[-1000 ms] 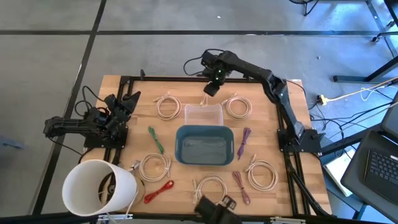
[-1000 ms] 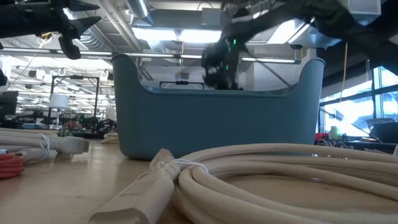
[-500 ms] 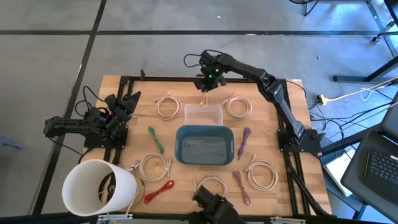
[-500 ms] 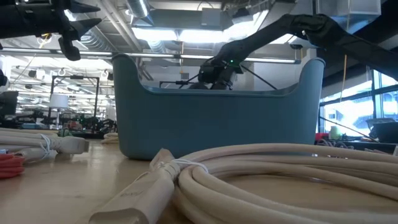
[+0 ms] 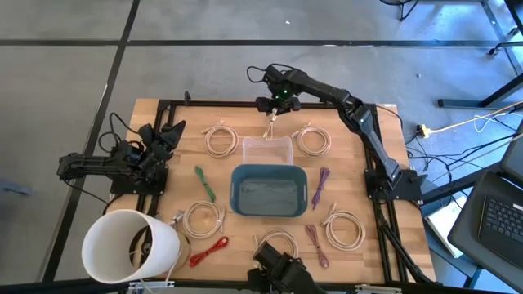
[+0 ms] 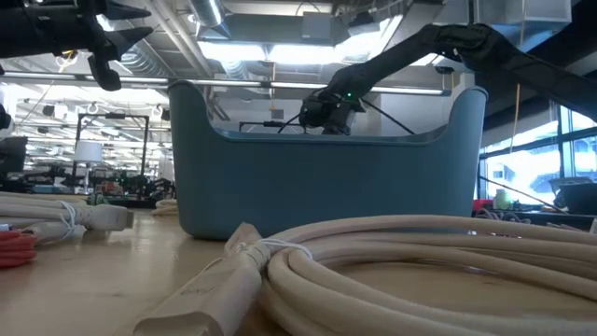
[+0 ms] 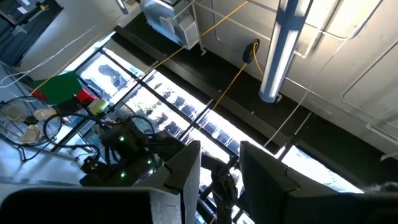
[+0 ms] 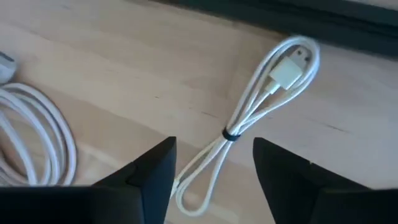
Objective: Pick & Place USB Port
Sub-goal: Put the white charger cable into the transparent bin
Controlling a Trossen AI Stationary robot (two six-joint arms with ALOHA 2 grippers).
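A small white USB cable (image 8: pixel 249 118), bundled with a dark tie and with its plug (image 8: pixel 291 70) at one end, lies flat on the wood near the table's far edge (image 5: pixel 270 126). My right gripper (image 8: pixel 214 152) hangs over it, open, one finger on each side of the bundle and clear of it. In the high view that gripper (image 5: pixel 276 104) is beyond the clear tray (image 5: pixel 267 149); in the low view it (image 6: pixel 326 110) shows behind the blue bin (image 6: pixel 326 187). My left gripper (image 5: pixel 173 131) waits at the table's left side, open (image 7: pixel 219 163), pointing upward.
The blue bin (image 5: pixel 234 189) stands mid-table, with the clear tray just beyond it. Several white cable coils (image 5: pixel 219 139) (image 5: pixel 313 140) (image 5: pixel 204 218) (image 5: pixel 343 229), green (image 5: pixel 204 184), purple (image 5: pixel 320 188) and red (image 5: pixel 208 251) cables lie around. A white bucket (image 5: pixel 131 245) stands at the near left corner.
My right gripper has moved toward the table's far edge and come down over the small white cable, most of it in the first half second. The cable has stayed where it was.
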